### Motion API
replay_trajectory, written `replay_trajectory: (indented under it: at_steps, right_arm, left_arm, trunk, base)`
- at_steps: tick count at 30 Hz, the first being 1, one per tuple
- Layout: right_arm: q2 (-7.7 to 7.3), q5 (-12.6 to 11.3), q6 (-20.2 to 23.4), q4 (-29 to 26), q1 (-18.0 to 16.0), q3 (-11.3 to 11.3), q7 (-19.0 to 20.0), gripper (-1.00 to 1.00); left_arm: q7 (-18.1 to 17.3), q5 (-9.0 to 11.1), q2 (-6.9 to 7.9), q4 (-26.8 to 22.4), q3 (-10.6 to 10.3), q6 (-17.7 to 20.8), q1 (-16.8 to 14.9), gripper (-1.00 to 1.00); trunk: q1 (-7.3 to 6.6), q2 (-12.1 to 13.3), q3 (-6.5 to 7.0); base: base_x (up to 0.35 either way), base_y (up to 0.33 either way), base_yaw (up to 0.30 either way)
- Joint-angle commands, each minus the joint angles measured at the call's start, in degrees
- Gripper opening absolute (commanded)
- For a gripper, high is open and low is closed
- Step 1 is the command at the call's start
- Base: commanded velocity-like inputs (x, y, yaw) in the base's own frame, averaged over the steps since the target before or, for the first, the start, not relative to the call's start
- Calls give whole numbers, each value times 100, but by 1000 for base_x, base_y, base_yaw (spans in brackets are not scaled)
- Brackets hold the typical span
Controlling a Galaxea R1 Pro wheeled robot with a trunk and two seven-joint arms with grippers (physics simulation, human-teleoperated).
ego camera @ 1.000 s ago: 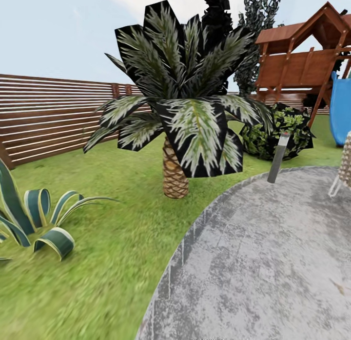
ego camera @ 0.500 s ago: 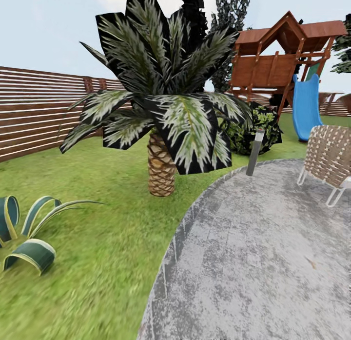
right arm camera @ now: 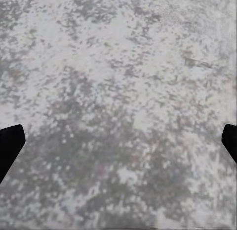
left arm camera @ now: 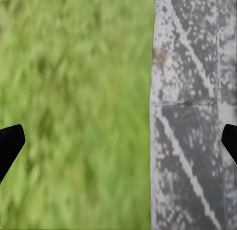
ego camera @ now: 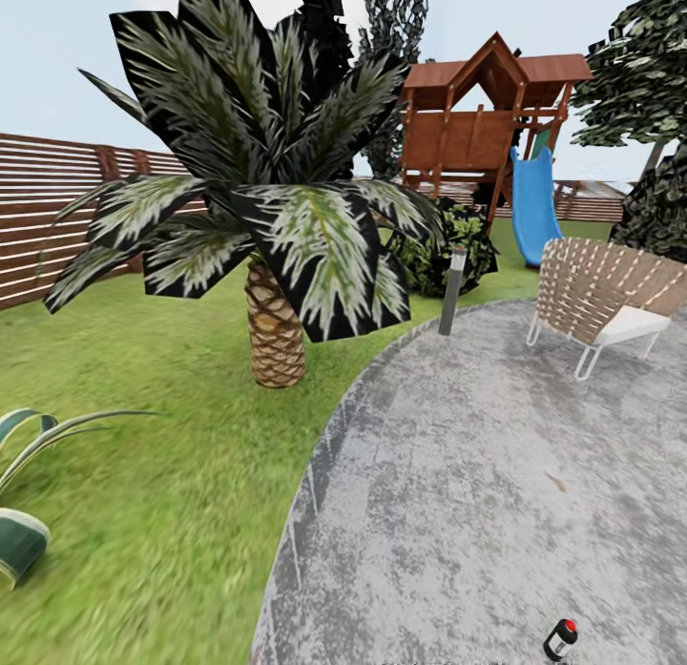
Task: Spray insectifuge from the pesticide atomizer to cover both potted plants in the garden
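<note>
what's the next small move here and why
Probably keep turning right and tilt the head down: a small dark object with a red cap lies on the stone patio at the view's bottom edge, too cut off to identify. Both grippers are open, over ground.

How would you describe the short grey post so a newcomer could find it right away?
Start at the round grey stone patio and follow its far edge toward the palm. The post stands upright there, just in front of a dark leafy bush and left of the woven chair. It is the one slim, straight grey post with a paler top.
</note>
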Motion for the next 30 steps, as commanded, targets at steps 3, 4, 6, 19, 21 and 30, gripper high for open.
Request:
replay_trajectory:
  at_steps: [3, 4, 6, 19, 21, 30]
  right_arm:
    - [-17, -2, -17, -7, -4, -23, -3, 100]
    - [-18, -3, -17, -9, -4, -24, -4, 100]
    - [-21, 0, -21, -14, -4, -28, -14, 100]
    - [-12, 11, -31, 27, -4, -22, -39, 100]
    - [-18, 6, -33, 16, -4, -30, -40, 100]
    - [-14, 2, -22, 28, -4, -31, -36, 100]
  left_arm:
    - [-2, 11, -14, -23, 8, -18, -2, 100]
    - [-2, 10, -20, -29, 8, -18, -2, 100]
    - [-6, 10, -38, -41, 2, -18, -1, 100]
    - [-49, 8, -54, -60, -21, -23, -10, 100]
    - [-50, 16, -24, -63, -10, -23, -10, 100]
    - [-5, 30, -80, -374, -17, -15, -71, 100]
  trunk:
    - [-1, -2, -5]
    - [-1, -2, -5]
    - [-1, -2, -5]
    - [-1, -2, -5]
    - [-1, -2, -5]
    - [-1, -2, -5]
  base:
    - [0, 0, -300]
    - [0, 0, -300]
    - [0, 0, -300]
    - [0, 0, -300]
    - [0, 0, -300]
    - [0, 0, -300]
